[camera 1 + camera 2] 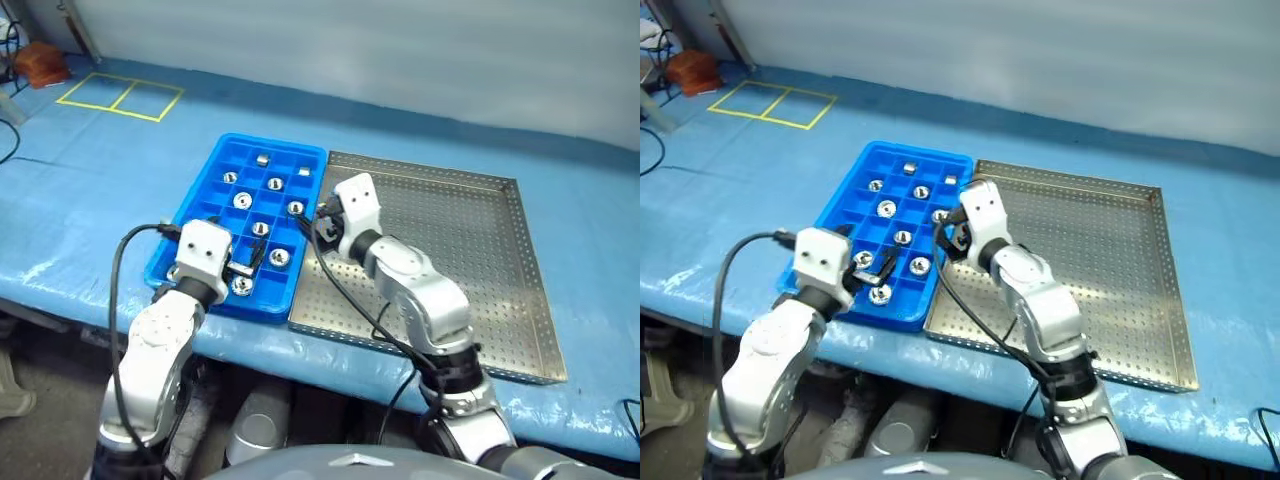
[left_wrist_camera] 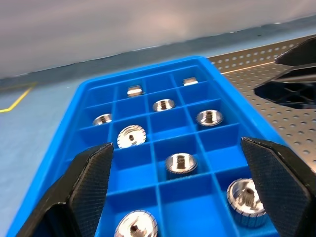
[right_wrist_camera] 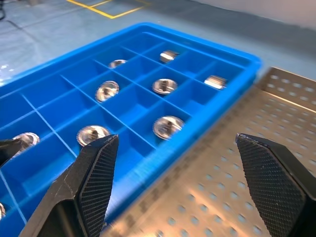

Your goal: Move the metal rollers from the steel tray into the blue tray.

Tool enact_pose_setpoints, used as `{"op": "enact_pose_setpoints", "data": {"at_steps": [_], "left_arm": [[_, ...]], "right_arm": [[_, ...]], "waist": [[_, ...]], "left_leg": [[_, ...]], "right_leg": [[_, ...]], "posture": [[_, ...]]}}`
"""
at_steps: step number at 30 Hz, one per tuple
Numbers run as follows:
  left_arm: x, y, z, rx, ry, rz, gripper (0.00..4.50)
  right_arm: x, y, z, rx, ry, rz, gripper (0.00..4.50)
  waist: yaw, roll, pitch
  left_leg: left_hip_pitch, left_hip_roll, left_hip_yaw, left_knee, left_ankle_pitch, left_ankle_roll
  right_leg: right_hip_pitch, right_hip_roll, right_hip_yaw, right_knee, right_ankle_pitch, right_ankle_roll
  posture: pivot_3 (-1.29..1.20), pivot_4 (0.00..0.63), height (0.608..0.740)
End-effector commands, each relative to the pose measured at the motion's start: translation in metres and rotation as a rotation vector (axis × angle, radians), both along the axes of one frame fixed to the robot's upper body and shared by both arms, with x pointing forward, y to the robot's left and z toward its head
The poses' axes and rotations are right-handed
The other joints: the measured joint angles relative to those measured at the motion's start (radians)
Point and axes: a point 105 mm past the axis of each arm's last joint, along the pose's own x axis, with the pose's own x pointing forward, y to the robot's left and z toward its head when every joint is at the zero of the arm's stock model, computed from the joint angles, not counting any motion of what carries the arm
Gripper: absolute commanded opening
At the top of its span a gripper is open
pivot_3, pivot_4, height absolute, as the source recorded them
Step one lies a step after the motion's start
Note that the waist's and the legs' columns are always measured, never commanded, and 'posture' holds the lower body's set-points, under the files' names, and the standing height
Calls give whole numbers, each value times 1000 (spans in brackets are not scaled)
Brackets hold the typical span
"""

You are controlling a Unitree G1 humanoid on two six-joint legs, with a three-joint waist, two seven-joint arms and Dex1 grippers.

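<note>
Rollers (image 1: pixel 241 200) in sight all sit in your blue tray (image 1: pixel 199 190), steel tray (image 1: pixel 470 260) looks bare where your right arm doesn't hide it, both pincers, left (image 1: pixel 247 265) and right (image 1: pixel 322 222), spread and empty — you may not be finished yet.

The counter (image 1: pixel 120 170) is draped in a bright blue, slightly wrinkled cover and runs up to a pale wall at the back. On it, near the front edge, the blue tray (image 1: pixel 205 175) of small square compartments and the larger steel tray (image 1: pixel 470 250) of perforated sheet metal lie side by side, long edges touching, the blue one to the left. Far off at the back left corner, yellow tape (image 1: pixel 120 96) marks two adjoining rectangles on the cover, and a small reddish-brown object (image 1: pixel 42 63) lies just beyond them.
</note>
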Motion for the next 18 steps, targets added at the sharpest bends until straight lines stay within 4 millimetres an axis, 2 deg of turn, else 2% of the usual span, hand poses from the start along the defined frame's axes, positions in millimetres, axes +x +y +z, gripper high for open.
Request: {"op": "enact_pose_setpoints", "data": {"at_steps": [1, 4, 8, 12, 18], "left_arm": [[8, -24, 3, 0, 11, -137, 4500], [12, -46, -1, 24, 48, -281, 4500], [16, -71, -9, 75, 95, -442, 4500], [15, -88, -22, 130, 141, -560, 4500], [19, -100, -37, 140, 207, -631, 4500]], "right_arm": [[-17, -6, 14, 13, -47, 18, 4002], [-29, -13, 8, -14, -34, 22, 4002], [-45, -23, -1, -48, -1, 15, 4002], [-52, -33, -8, -67, 29, -31, 4002], [-65, -38, -10, -51, 52, -62, 4002]], "waist": [[-48, 0, 0], [-117, 0, 0], [-178, 0, 0], [-205, 0, 0], [-217, -1, 0]], "left_leg": [[0, 0, -1, 0, 0, 0], [1, -1, -1, 0, 0, 0], [4, 0, -1, -1, 0, 0], [6, 1, 1, -1, 0, 0], [6, 3, 4, 1, 0, 1]], "right_leg": [[0, 0, 0, 0, 1, -1], [1, 0, 1, 0, 1, -1], [1, 1, 5, 1, 1, -1], [1, 3, 9, 3, -1, 1], [-1, 3, 15, 5, -1, 5]], "posture": [[76, 150, 740], [29, 150, 740], [-7, 150, 740], [-44, 150, 740], [-70, 150, 740]]}}
